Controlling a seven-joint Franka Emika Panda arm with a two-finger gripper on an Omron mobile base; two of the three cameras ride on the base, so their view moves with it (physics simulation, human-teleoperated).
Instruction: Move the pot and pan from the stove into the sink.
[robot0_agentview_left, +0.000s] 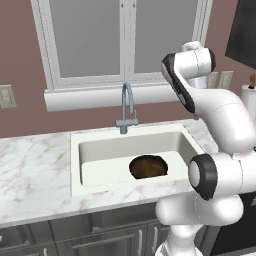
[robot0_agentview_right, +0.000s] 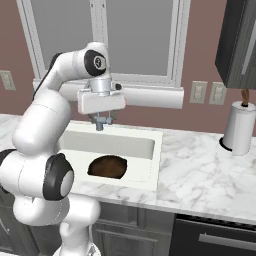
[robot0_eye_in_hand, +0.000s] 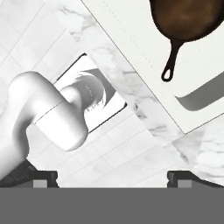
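The pan (robot0_agentview_left: 148, 166) lies flat in the sink (robot0_agentview_left: 100, 172), toward its right half, rusty brown inside. From the right base view the pan (robot0_agentview_right: 107, 166) rests low in the sink (robot0_agentview_right: 156, 160). My gripper (robot0_agentview_right: 102, 120) hangs high near the counter's front edge, fingers pointing down, open and empty. Looking along the hand, the pan (robot0_eye_in_hand: 188, 17) sits at the top right on the white sink (robot0_eye_in_hand: 131, 30) floor, its long black handle (robot0_eye_in_hand: 170, 61) reaching toward me. The gripper (robot0_eye_in_hand: 114, 177) has its tips spread wide with nothing between them. The pot and the stove are out of view.
A curved silver faucet (robot0_agentview_left: 127, 107) rises behind the basin. White marble counter (robot0_agentview_left: 35, 170) runs to both sides. A paper towel roll (robot0_agentview_right: 240, 127) stands at the right. A dark cabinet (robot0_agentview_right: 240, 40) hangs above it. A dark appliance front (robot0_agentview_right: 215, 237) sits below the counter.
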